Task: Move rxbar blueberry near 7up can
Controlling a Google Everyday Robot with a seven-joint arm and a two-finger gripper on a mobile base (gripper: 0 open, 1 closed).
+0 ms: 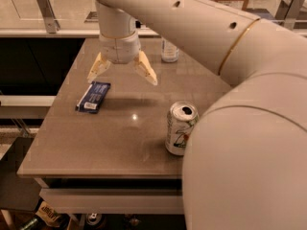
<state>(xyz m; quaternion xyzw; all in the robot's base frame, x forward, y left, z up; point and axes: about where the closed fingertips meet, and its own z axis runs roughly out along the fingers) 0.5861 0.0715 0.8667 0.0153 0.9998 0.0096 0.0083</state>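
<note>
The rxbar blueberry (93, 97) is a flat dark-blue wrapper with a white patch at its near end, lying on the left part of the table (120, 143). The 7up can (181, 127) stands upright near the table's front right, silver-white with green and red marks and an opened top. My gripper (122, 74) hangs above the table just right of and behind the bar, fingers spread wide and empty. Its left fingertip (94, 72) is close above the bar's far end. The big white arm covers the right side of the view.
A clear plastic bottle (170, 51) stands at the back of the table, partly hidden by the arm. A counter with a metal post (47, 11) runs behind the table. Dark floor and clutter lie below the table's front edge.
</note>
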